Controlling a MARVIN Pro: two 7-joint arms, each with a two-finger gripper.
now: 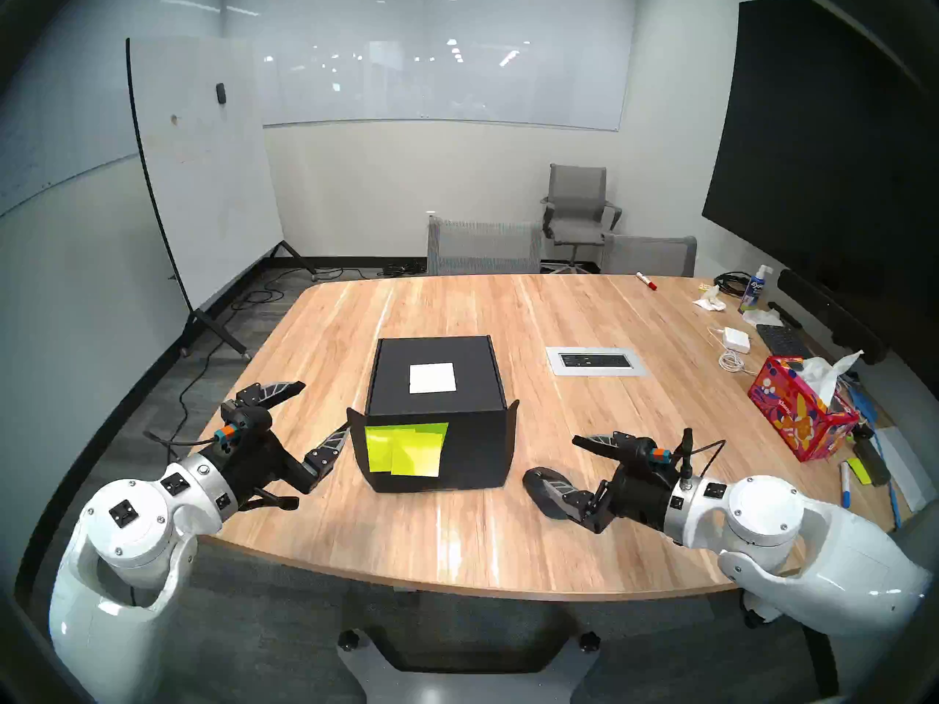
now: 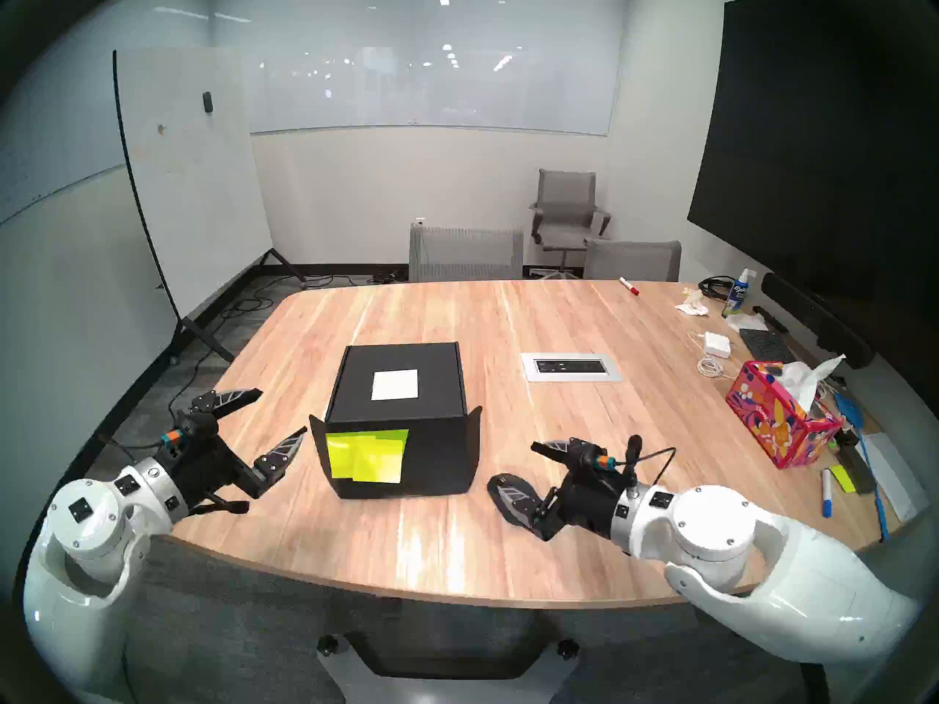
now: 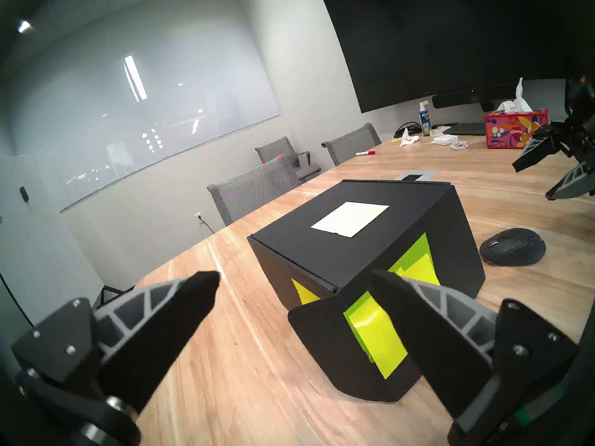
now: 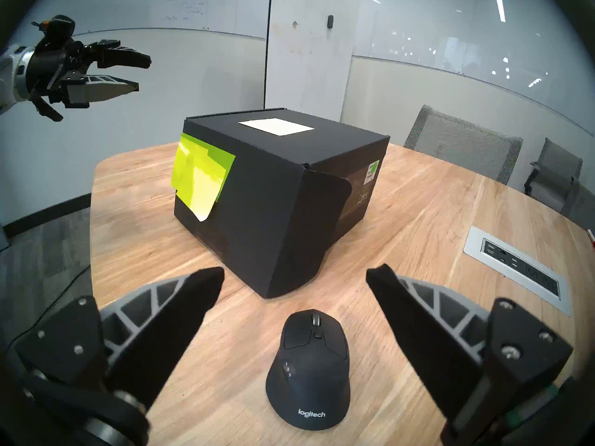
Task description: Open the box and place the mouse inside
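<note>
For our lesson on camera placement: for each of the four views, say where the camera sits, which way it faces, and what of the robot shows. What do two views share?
Head left: high, looking down on table; both arms show.
Head right: nearly the same picture.
Left wrist: behind open left gripper, facing box.
Right wrist: behind open right gripper, facing mouse; left gripper opposite.
Both wrist views share box and mouse.

From the head views the mouse (image 4: 308, 368) is partly hidden beneath the right gripper (image 1: 551, 456), but it can be made out there. The closed lid hides the inside of the box (image 1: 437, 383). Small print on the label on the box's side is too small to read. The picture edge cuts off the robot's base.
</note>
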